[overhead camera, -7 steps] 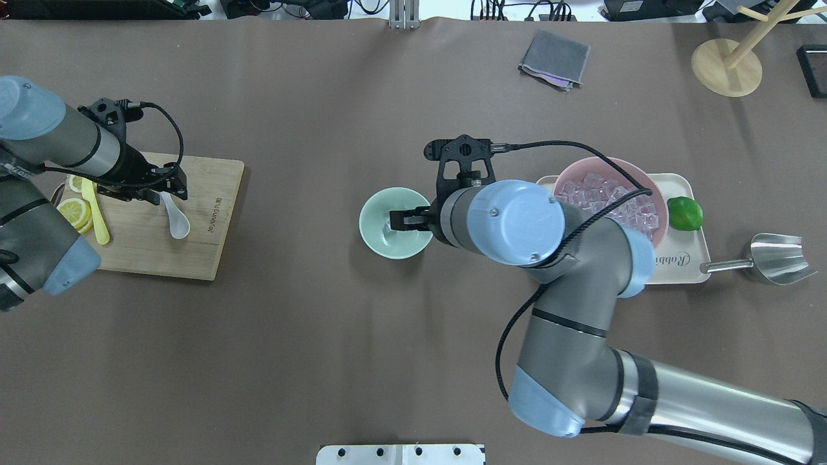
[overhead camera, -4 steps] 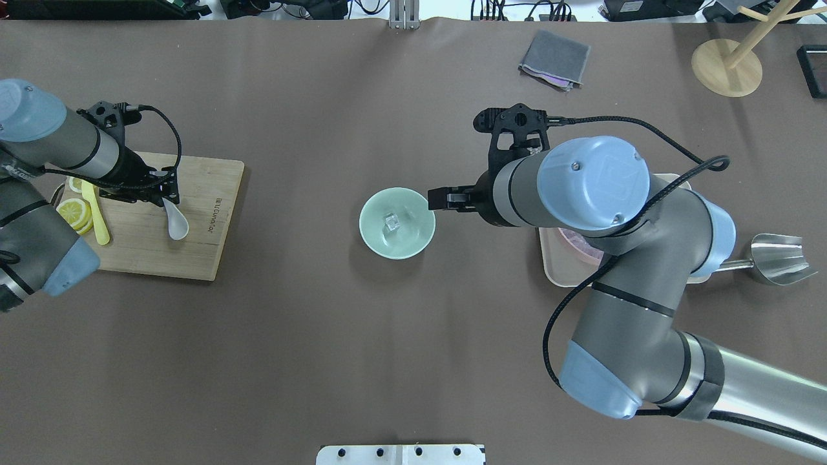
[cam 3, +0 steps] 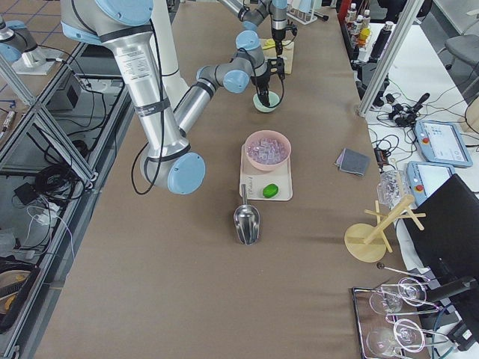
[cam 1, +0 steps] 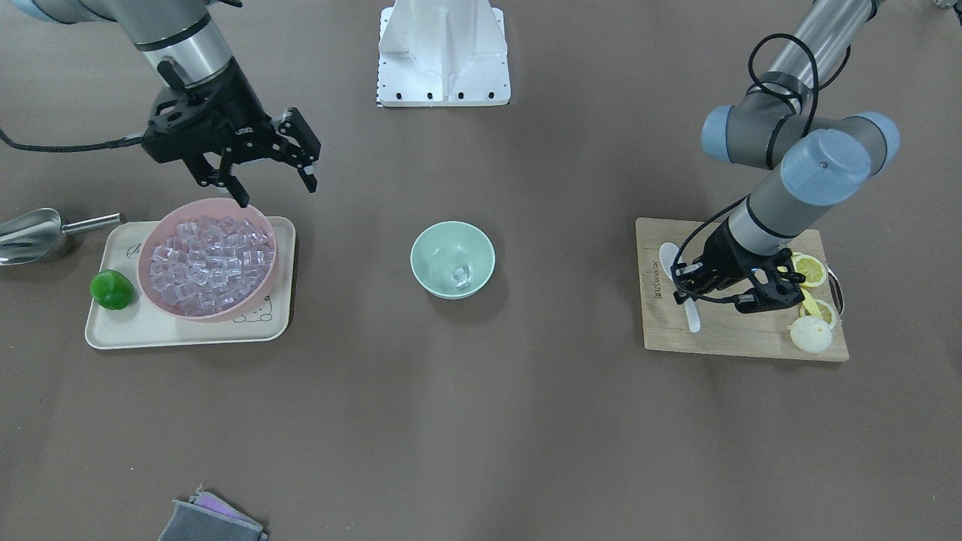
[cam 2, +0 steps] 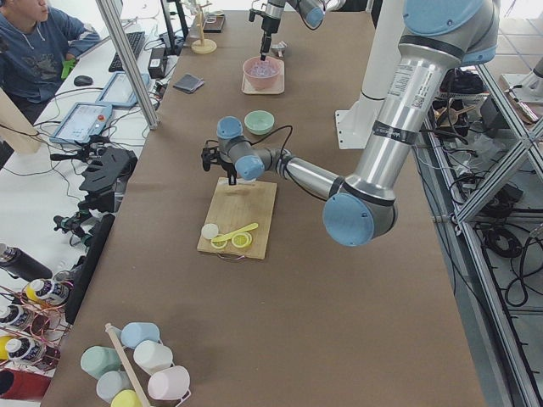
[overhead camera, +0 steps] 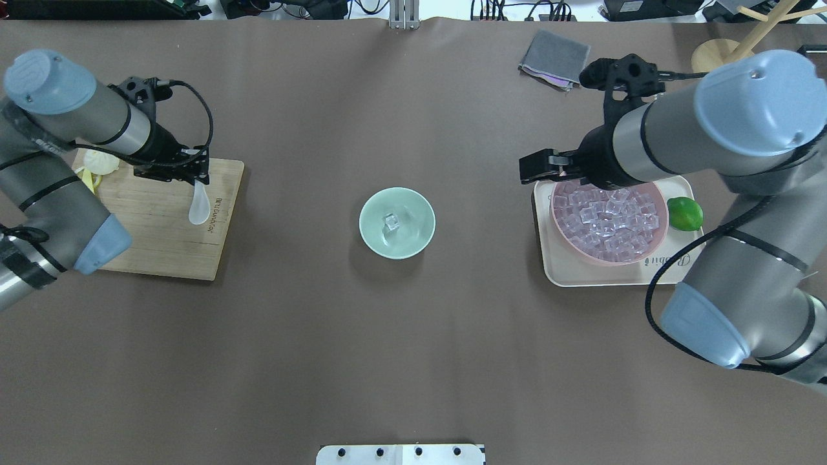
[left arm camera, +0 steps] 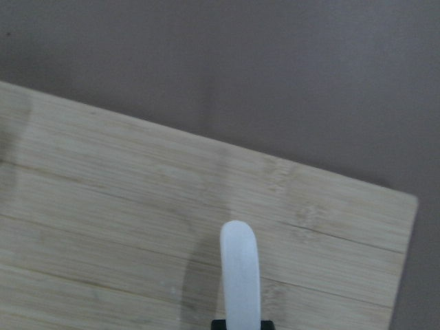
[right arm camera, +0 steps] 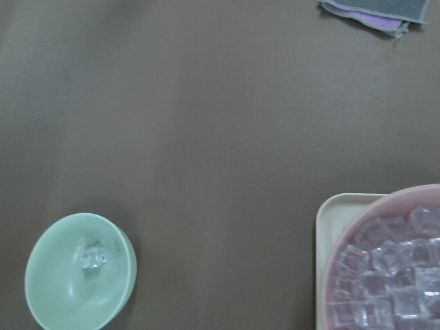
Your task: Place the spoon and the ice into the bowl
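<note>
The mint-green bowl point(overhead camera: 413, 240) stands mid-table with one clear ice cube point(overhead camera: 391, 222) in it; the bowl point(cam 1: 434, 259) and cube point(cam 1: 460, 279) also show in the front view, and in the right wrist view point(right arm camera: 58, 295) point(right arm camera: 91, 258). My left gripper point(overhead camera: 194, 175) is shut on the handle of the white spoon point(overhead camera: 198, 208) and holds it just above the cutting board's right end. The spoon's tip shows in the left wrist view point(left arm camera: 239, 268). My right gripper point(cam 1: 275, 188) is open and empty, above the table by the pink bowl's rim on the side toward the mint bowl.
The pink bowl point(overhead camera: 585, 255) full of ice cubes sits on a cream tray point(overhead camera: 562, 274) with a lime point(overhead camera: 685, 213). The cutting board point(overhead camera: 161, 248) holds lemon slices point(cam 1: 808, 269) and a yellow spoon point(cam 1: 809, 302). A metal scoop point(cam 1: 30, 234) lies beside the tray. A grey cloth point(overhead camera: 554, 58) lies at the far edge.
My right gripper has drawn back from the mint bowl to the pink bowl, leaving an ice cube in the mint bowl. My left gripper has lifted the spoon and carried it right.
</note>
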